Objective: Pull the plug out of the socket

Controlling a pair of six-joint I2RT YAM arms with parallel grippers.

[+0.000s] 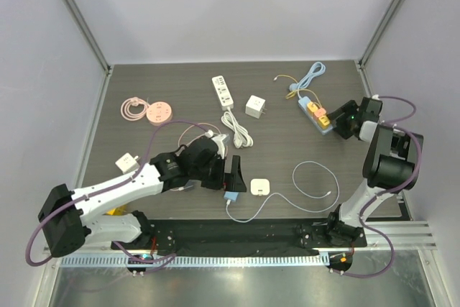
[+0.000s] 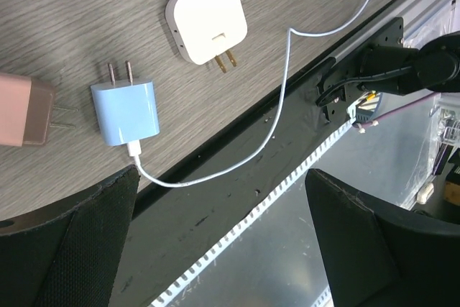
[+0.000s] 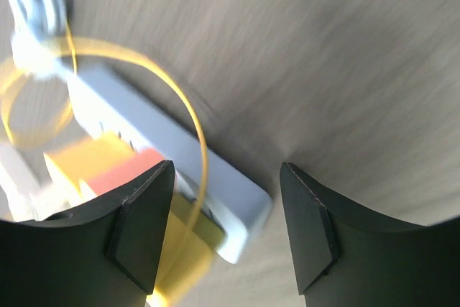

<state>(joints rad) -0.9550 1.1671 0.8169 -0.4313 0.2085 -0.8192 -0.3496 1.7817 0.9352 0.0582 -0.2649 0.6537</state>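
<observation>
My right pincer (image 3: 226,172) gapes wide, empty, at the end of the strip (image 3: 144,124) at two o'clock on the table (image 1: 180,84), an orange plug (image 3: 140,165) seated in it; my left pincer (image 2: 221,174) gapes empty.

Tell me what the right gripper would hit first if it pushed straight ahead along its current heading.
Most likely the near end of the blue power strip, which sits between its open fingers; the view is blurred, so depth is uncertain.

Dark table (image 1: 165,84) with socket strips (image 1: 305,103), chargers (image 1: 259,186), cables (image 1: 316,185)
</observation>
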